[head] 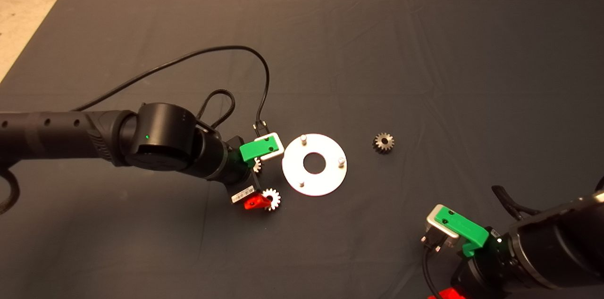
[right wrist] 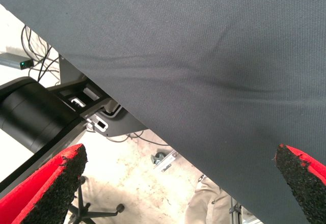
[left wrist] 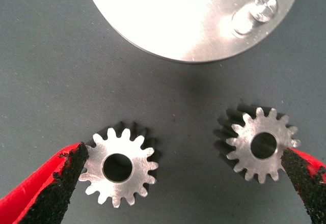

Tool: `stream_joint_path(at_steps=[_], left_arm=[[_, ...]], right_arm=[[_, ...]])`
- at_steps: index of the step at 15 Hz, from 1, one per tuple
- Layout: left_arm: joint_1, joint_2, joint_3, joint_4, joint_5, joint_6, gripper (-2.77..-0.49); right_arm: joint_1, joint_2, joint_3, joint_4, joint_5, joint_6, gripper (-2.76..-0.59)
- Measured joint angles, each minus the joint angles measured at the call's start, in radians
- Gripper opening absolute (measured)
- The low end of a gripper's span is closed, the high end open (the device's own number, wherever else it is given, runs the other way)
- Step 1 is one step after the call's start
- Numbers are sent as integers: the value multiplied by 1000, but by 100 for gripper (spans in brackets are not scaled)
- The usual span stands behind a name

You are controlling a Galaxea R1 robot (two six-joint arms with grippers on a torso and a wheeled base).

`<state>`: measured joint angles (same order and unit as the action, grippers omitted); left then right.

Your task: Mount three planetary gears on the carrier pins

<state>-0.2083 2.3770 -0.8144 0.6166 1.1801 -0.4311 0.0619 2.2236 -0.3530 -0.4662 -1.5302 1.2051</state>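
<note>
1. Progress: none of the three pins (head: pixel 303 138) on the disc (head: pixel 325 181) carries a gear, so all three installs appear to remain.
2. Left gripper (head: pixel 257 180) hovers low just left of the disc, fingers spread wide around two gears (left wrist: pixel 120 165) lying flat on the mat (head: pixel 330 44), gripping neither.
3. Wrist view shows each pad (left wrist: pixel 60 183) beside the outer edge of one gear, with the second gear (left wrist: pixel 260 143) by the other pad.
4. Third gear (head: pixel 383 142) lies alone, right of the disc.
5. Right gripper (right wrist: pixel 181 183) waits at the near right edge, fingers spread, empty.
</note>
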Motion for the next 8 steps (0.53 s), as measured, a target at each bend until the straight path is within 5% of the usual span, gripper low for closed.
stream_joint_path(at_steps=[8], left_arm=[[-51, 2, -22, -1, -2, 0, -51]], right_arm=[[-15, -22, 0, 1, 0, -20, -60]])
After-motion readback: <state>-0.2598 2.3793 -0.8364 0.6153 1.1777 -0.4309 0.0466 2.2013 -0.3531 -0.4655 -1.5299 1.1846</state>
